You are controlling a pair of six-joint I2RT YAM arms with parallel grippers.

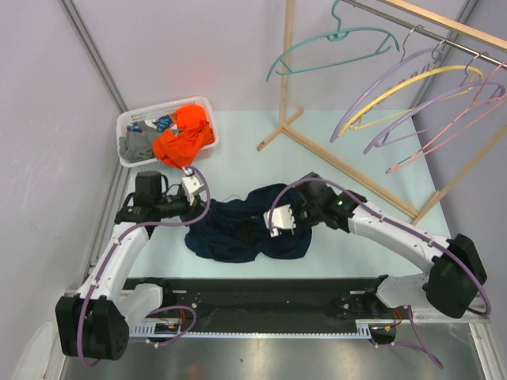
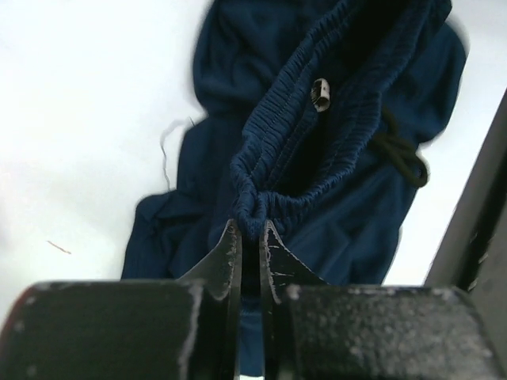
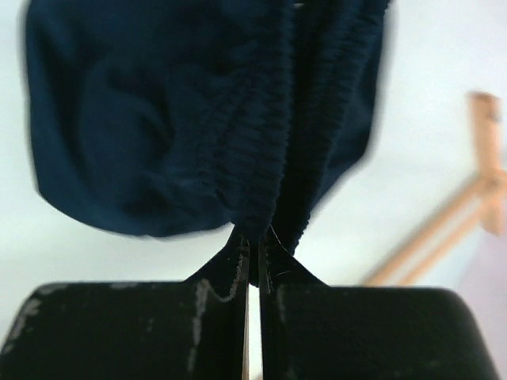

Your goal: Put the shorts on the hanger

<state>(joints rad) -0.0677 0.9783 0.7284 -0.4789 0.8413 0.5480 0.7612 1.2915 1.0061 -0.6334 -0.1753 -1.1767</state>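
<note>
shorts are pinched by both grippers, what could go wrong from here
1. The left gripper and right gripper each pinch only a thin fold of the waistband of the shorts at the fingertips; it may slip out on lifting.
2. The hanger hangs high on the wooden rack, close to purple hangers; trailing fabric could catch there.
3. The loose drawstring might snag.

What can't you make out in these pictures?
Top view: the wrist of the right gripper hides where it grips and part of the shorts.
Right wrist view: the shorts are blurred and cut off by the top edge.
Left wrist view: a small white piece on the waistband is too small to identify.
Top view: the orange garment covers part of the grey garment.
</note>
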